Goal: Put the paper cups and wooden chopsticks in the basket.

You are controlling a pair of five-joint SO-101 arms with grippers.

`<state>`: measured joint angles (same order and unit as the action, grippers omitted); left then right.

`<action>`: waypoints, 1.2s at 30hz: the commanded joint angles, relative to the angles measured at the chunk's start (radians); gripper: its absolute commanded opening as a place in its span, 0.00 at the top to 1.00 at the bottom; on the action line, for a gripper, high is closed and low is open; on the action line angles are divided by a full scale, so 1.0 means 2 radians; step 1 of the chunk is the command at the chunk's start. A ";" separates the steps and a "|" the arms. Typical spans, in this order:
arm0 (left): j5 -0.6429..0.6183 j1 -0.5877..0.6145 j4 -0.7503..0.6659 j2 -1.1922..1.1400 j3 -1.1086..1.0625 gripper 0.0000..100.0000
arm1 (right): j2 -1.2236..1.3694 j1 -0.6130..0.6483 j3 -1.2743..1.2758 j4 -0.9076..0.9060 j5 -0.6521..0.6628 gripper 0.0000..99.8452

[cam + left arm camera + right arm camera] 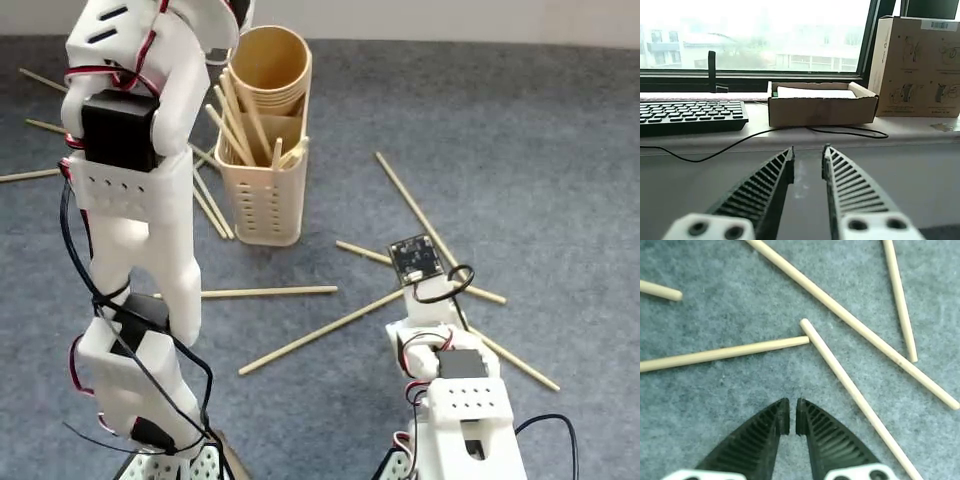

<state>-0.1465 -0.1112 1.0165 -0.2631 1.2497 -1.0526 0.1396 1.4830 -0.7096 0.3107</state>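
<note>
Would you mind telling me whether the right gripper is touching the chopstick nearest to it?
Apart. The right wrist view shows bare carpet between the right gripper and the nearest chopstick.

The grey, felt-covered bench point(560, 150) carried the upright basket point(262, 205). Loose wooden chopsticks point(268, 292) lay scattered flat on both sides of the basket.

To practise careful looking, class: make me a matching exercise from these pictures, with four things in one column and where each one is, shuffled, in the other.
1 paper cups
2 basket
3 keyboard
4 right gripper

A on the ledge below the window
B low over loose chopsticks
C upright on the grey mat
D stacked in the basket

Pairs: 1-D, 2-C, 3-A, 4-B
</note>
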 commanded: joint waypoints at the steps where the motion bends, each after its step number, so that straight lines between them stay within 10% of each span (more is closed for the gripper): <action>1: -0.006 0.014 0.005 0.024 0.004 0.87 | -0.007 0.003 -0.003 0.007 0.007 0.95; 6: -0.009 0.081 0.054 0.033 0.010 0.87 | -0.006 -0.033 -0.009 0.007 0.027 0.95; 14: -0.068 0.265 0.400 0.076 -0.007 0.87 | 0.094 -0.079 -0.207 -0.117 0.074 0.95; 24: 0.030 0.224 0.383 0.063 -0.418 0.87 | 0.423 -0.079 -0.610 -0.297 0.245 0.92; 30: 0.038 0.237 0.257 0.064 -0.616 0.87 | 0.580 -0.087 -0.678 -0.326 0.382 0.71; 36: 0.038 0.270 0.209 0.062 -0.648 0.87 | 0.646 -0.065 -0.676 -0.277 0.427 0.72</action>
<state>-0.0821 0.4135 1.4784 -0.1465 -0.0330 0.1872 -0.0199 0.1711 -1.3188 1.1162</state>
